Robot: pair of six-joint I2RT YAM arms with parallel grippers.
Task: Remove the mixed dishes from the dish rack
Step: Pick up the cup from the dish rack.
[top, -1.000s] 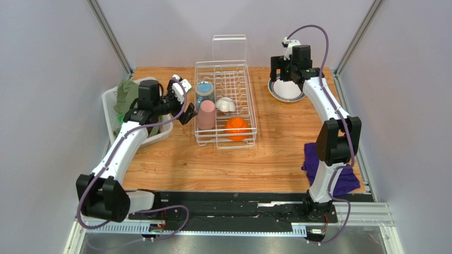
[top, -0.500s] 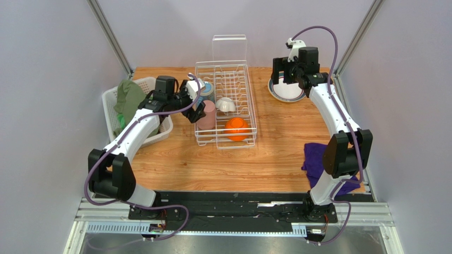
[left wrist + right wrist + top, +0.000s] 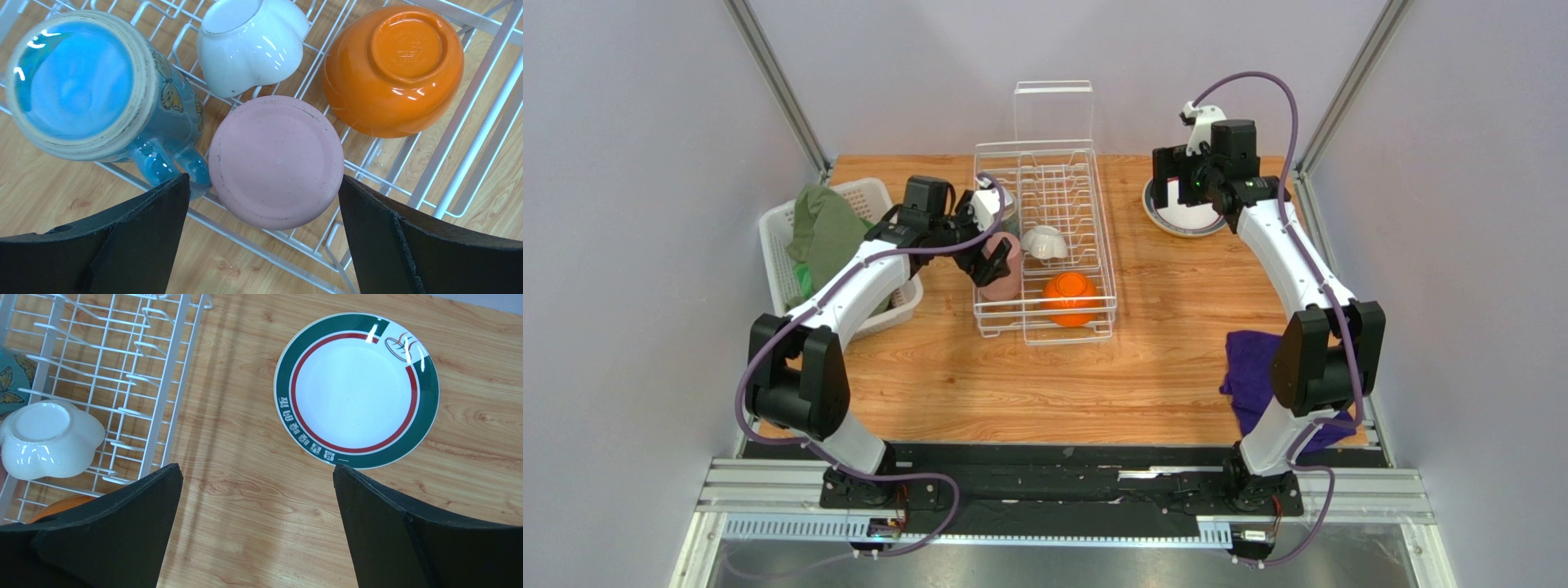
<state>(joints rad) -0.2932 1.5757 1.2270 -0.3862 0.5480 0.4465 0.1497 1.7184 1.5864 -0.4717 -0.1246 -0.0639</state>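
Note:
The white wire dish rack [image 3: 1104,233] holds four upturned dishes. They are a blue patterned mug [image 3: 80,86], a small white cup [image 3: 251,43], an orange bowl [image 3: 393,67] and a pink cup [image 3: 276,162]. My left gripper [image 3: 263,184] hangs open just above the pink cup, one finger on either side of its base, touching nothing. The dark-rimmed white plate [image 3: 357,386] lies flat on the table to the right of the rack. My right gripper [image 3: 257,471] is open and empty above the bare wood beside that plate.
A white plastic basket [image 3: 783,276] with a green cloth [image 3: 821,221] stands left of the rack. The rack's upright clear panel [image 3: 1053,113] rises at its far end. A purple cloth [image 3: 1259,368] lies at the right front edge.
My left arm has swung right from beside the basket to above the pink cup in the rack. My right gripper has moved slightly toward the front of the table, its jaws now fully apart.

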